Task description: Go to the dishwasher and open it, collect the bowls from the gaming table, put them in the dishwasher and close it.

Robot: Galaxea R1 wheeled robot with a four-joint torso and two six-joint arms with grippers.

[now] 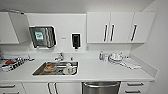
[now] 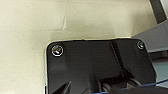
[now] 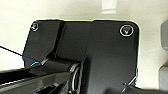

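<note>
closed dishwasher [image 1: 101,88] low under white counter [image 1: 100,71] right of sink [image 1: 56,68], hands' grip state cannot tell

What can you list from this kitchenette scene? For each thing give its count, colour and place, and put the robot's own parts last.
dishwasher: one, brushed steel front with a bar handle, under the worktop, door shut.
worktop: one, white, running across the room.
sink: one, steel, set in the worktop left of centre, with items inside too blurred to name.
tap: one, metallic, behind the sink.
wall cabinets: white doors with dark handles, upper right.
paper towel dispenser: one, steel, on the wall above the sink.
soap dispenser: one, black, on the wall.
white crockery: a small pile, worktop right.
dark plate: black, robot's base part.
</note>
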